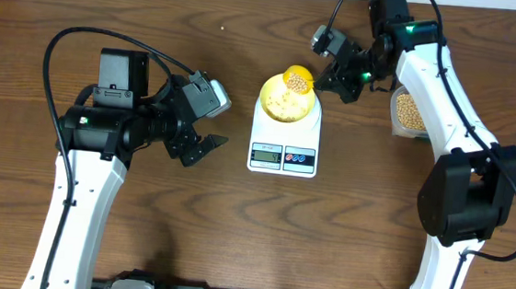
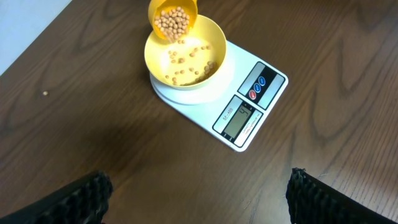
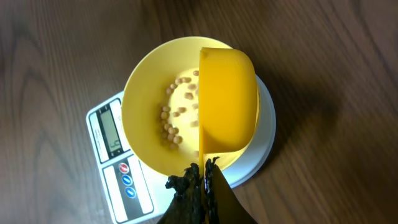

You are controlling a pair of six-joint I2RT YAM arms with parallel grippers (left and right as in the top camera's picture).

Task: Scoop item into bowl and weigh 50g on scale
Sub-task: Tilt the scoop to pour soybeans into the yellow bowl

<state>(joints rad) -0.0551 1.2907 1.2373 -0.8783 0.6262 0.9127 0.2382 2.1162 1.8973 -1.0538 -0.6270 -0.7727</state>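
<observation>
Tan beans [image 2: 198,67] scattered in pale yellow bowl [image 2: 212,38], upright on white scale [image 2: 205,112] platform.

Yellow scoop [image 1: 298,78], seemingly tilted, over bowl [image 1: 265,97].

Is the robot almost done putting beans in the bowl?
Partly. Done: the bowl sits on the scale with a few beans scattered inside. In hand: the right gripper holds the yellow scoop tilted over the bowl, more beans at its lip. Left: finishing the pour and checking the weight; the display is too small to read.
</observation>
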